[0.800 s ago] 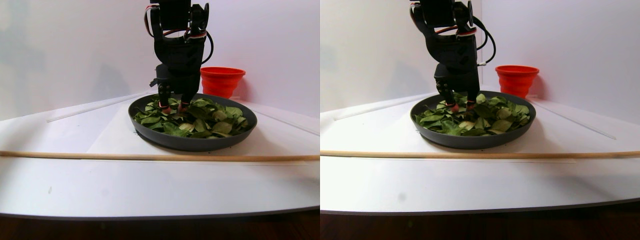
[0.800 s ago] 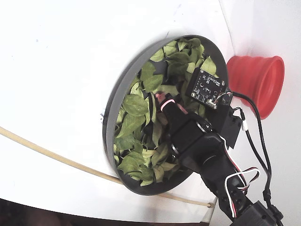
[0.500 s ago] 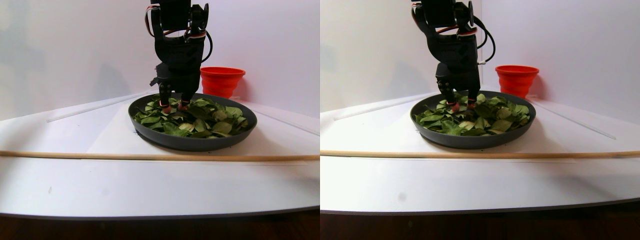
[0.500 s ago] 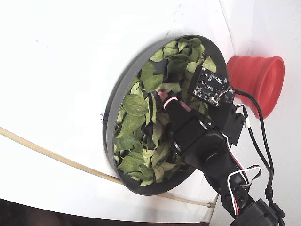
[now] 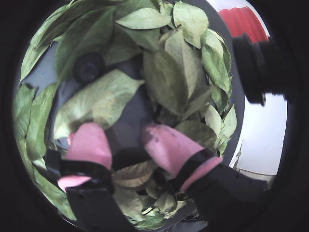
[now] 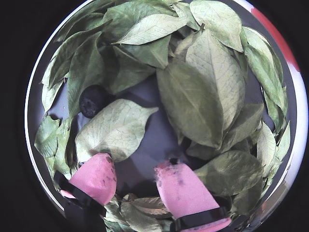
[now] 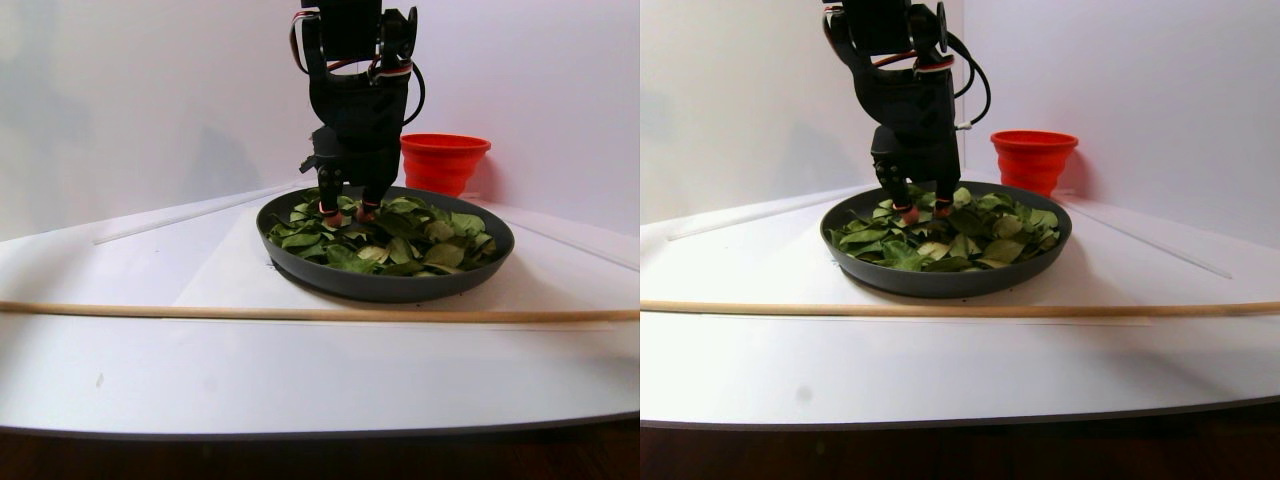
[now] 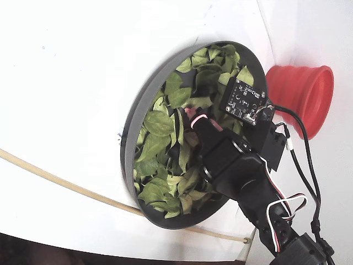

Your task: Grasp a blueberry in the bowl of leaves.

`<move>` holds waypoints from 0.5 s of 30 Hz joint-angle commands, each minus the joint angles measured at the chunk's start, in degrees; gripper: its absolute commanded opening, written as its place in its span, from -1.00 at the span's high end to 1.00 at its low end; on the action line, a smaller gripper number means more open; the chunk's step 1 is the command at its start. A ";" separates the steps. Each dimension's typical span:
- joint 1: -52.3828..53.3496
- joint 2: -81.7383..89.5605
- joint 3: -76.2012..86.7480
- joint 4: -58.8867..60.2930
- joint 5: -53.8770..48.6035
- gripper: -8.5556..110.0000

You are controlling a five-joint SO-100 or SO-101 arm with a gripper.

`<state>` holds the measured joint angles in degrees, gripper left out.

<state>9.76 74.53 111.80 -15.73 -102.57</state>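
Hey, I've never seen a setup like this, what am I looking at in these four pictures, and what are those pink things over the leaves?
It is a small robot arm working over a table. The pink things are its two fingers, the tips of its gripper. Two pictures come from cameras riding on the gripper and look straight down past the fingers. The wide double picture is taken from the side, and the last one from above at an angle. On the white table stands a wide dark grey bowl full of green leaves, with a red cup behind it. A dark blueberry lies among the leaves, ahead of the fingers. The gripper is open and holds nothing.
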 commanded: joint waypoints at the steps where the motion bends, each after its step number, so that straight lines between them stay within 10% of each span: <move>1: 0.18 3.43 -2.29 0.70 -0.18 0.59; 15: -1.05 8.09 -1.76 2.81 -0.35 0.59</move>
<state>8.88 75.06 111.71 -13.01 -102.57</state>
